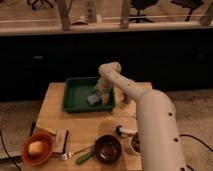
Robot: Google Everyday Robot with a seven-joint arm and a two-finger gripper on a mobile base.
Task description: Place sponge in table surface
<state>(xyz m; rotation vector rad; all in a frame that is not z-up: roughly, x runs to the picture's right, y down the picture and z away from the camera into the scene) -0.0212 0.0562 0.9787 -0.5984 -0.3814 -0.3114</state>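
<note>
Single camera view of a white robot arm [150,115] reaching across the table surface [95,122], a light tan plank top. The arm rises from the lower right, bends at an elbow near the table's far edge, and descends to the gripper [101,98], which sits low over the right-hand part of the dark green tray [75,95]. The sponge [93,99], a small blue-grey block, lies immediately to the left of the gripper and appears to be in contact with it, tilted, inside the tray near its right wall; whether it rests on the tray floor or is lifted clear of it cannot be told. Whether the gripper is spread or clamped on the sponge cannot be told from this view. Nearer the camera than the gripper, toward the front of the table, stands a dark brown bowl [108,148], with a green-handled utensil [82,156] just to its left. Further left of these lies a pale whitish block with a dark edge [61,141], and at the front left corner an orange bowl [37,149] holds a yellow rounded lump [35,148]. All these items sit well apart from the gripper and the tray.
</note>
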